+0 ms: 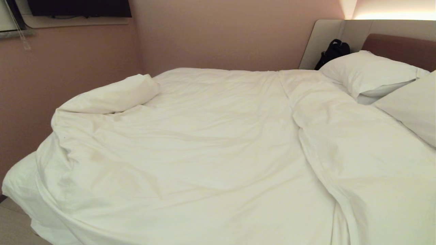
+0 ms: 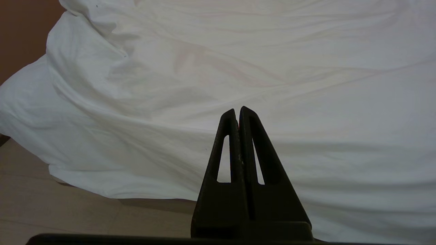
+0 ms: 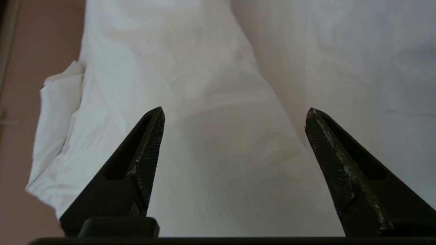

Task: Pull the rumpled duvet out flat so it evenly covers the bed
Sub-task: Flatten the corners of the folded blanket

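The white duvet (image 1: 211,153) lies spread over most of the bed (image 1: 13,183), creased, with a long ridge running down its right part and a corner rolled back at the far left (image 1: 112,95). Neither arm shows in the head view. My right gripper (image 3: 235,114) hangs open over the duvet (image 3: 218,136), nothing between its fingers. My left gripper (image 2: 237,110) is shut and empty, parked near the bed's front edge, where the duvet (image 2: 238,61) hangs toward the floor.
Two white pillows (image 1: 368,73) lean at the brown headboard (image 1: 398,49) on the far right, with a black bag (image 1: 333,51) beside them. A pink wall (image 1: 221,34) runs behind the bed. Beige floor (image 2: 51,207) shows below the duvet's front left edge.
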Controlling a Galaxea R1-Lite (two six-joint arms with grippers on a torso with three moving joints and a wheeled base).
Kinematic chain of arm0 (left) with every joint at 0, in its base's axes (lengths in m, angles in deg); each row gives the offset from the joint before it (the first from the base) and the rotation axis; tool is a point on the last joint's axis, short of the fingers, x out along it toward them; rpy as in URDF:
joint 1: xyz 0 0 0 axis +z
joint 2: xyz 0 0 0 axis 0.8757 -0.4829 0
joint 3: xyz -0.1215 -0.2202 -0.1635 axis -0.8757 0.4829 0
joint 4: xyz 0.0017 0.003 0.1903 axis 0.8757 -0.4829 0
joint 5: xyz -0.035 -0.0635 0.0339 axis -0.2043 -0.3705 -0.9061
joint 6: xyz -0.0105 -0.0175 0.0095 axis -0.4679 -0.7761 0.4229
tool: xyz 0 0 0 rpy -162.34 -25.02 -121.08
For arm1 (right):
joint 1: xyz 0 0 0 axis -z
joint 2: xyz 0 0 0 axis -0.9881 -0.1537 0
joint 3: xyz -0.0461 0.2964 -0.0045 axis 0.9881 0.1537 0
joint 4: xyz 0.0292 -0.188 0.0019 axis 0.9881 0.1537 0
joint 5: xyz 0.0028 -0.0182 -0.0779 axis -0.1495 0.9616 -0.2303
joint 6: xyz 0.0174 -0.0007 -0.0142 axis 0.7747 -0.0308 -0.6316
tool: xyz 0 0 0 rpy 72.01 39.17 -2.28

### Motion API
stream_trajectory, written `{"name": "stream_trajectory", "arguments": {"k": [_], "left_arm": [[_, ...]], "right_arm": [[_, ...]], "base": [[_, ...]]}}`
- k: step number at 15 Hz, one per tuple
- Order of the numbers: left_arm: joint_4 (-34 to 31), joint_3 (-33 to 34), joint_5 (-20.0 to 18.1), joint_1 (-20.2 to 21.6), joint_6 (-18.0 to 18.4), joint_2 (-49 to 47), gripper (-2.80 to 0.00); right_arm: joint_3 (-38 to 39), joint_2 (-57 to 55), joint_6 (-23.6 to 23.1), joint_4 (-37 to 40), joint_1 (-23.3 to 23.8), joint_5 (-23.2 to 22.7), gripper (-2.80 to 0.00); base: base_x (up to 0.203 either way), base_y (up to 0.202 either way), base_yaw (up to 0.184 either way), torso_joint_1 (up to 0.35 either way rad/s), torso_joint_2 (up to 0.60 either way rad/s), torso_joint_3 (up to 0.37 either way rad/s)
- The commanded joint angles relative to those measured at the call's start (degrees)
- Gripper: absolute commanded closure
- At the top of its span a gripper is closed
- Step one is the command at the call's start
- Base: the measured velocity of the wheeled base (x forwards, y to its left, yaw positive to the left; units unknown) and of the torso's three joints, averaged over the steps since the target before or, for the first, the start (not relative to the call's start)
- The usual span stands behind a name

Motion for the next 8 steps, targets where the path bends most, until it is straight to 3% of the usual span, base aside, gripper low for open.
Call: {"name": "stream_trajectory", "arguments": {"k": [1,5,8], "left_arm": [[0.0,0.0,0.0,0.0,0.1,0.0,0.00],[0.0,0.0,0.0,0.0,0.0,0.0,0.00],[0.0,-0.1,-0.1,0.0,0.0,0.0,0.00]], "right_arm": [[0.6,-0.8,-3.9,0.5,0.1,-4.5,-2.80],[3.0,-2.4,-8.8,0.5,-3.4,-4.1,-2.80],[4.8,-2.8,-12.8,0.6,-6.0,-0.8,-2.80]], "base": [[0.000,0.000,0.000,0.000,0.00,0.000],[0.000,0.000,0.000,0.000,0.00,0.000],[0.000,0.000,0.000,0.000,0.00,0.000]]}}
